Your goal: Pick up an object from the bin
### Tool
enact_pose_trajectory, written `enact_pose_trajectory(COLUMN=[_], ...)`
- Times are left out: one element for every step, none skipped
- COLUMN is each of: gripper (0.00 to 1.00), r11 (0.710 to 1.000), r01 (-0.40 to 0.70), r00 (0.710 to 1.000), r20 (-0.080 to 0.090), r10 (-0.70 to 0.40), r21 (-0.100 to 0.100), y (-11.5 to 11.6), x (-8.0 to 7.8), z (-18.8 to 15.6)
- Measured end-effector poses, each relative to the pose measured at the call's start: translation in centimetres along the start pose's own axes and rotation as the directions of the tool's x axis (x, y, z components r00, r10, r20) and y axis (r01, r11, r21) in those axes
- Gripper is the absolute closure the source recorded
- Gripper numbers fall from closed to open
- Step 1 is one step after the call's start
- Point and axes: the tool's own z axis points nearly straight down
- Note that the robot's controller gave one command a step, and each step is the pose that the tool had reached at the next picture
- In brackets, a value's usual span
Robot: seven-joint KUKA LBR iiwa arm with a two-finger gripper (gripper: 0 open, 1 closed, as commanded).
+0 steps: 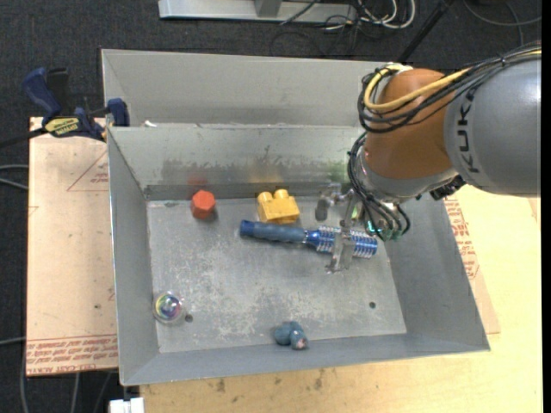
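A blue brush [277, 233] lies on the bin floor right of the middle, its dark handle pointing left and its bristled head [360, 245] to the right. My gripper [332, 234] hangs low over the brush's bristled head. It is open, with one finger [325, 206] on the far side of the brush and the other [336, 261] on the near side. Nothing is lifted. A yellow toy block [278, 206] sits just behind the handle, to the left of the gripper.
A small red cylinder [203, 204] stands near the back wall at the left. A clear glassy ball [169, 307] rests in the front left corner. A little blue lump [291, 336] lies by the front wall. The arm's orange cover looms over the bin's right side.
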Motion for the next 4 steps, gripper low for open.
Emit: enact_pose_trajectory(gripper=[0.00,1.00,1.00,1.00], r11=[0.995,0.994,0.999,0.915], r01=[0.102,0.105,0.039,0.403], r00=[0.995,0.994,0.999,0.915], r20=[0.002,0.007,0.016,0.010], r10=[-0.102,-0.105,-0.039,-0.403], r21=[0.002,0.001,0.003,0.007], y=[-6.1,-5.9,-7.2,-8.9], x=[-2.3,-2.4,-1.7,0.4], z=[9.0,8.6,-4.3,-8.7])
